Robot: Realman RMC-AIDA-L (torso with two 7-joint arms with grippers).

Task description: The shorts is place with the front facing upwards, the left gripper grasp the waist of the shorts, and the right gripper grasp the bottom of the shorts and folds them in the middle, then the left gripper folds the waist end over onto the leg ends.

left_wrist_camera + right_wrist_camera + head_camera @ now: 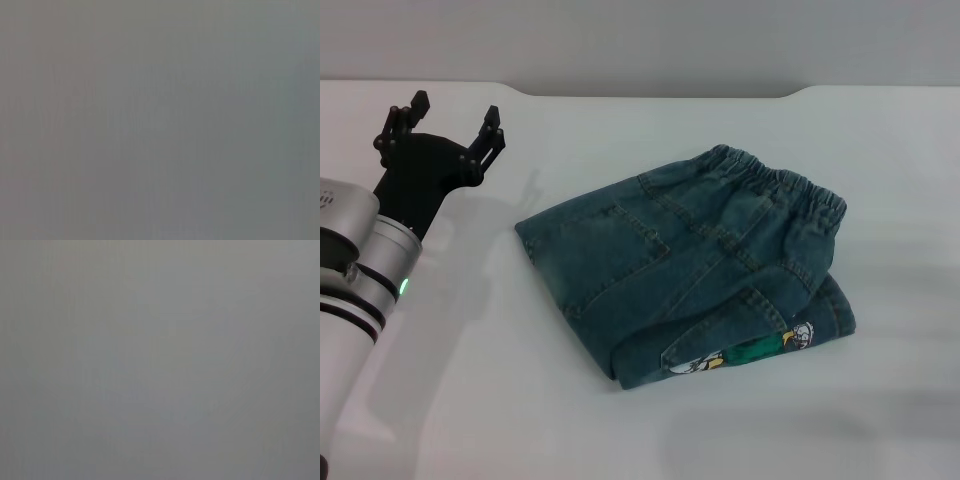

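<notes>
The blue denim shorts [695, 262] lie folded in a compact stack at the middle of the white table [500, 400] in the head view. The elastic waist [790, 190] sits on top at the far right, over the leg ends, and a green and white patch [750, 352] peeks out at the near edge. My left gripper [453, 118] hovers at the far left, well apart from the shorts, open with nothing between its black fingers. The right gripper is out of view. Both wrist views show only plain grey.
The table's back edge [660, 95] runs across the top, with a shallow recess in the middle. Bare white surface surrounds the shorts on every side.
</notes>
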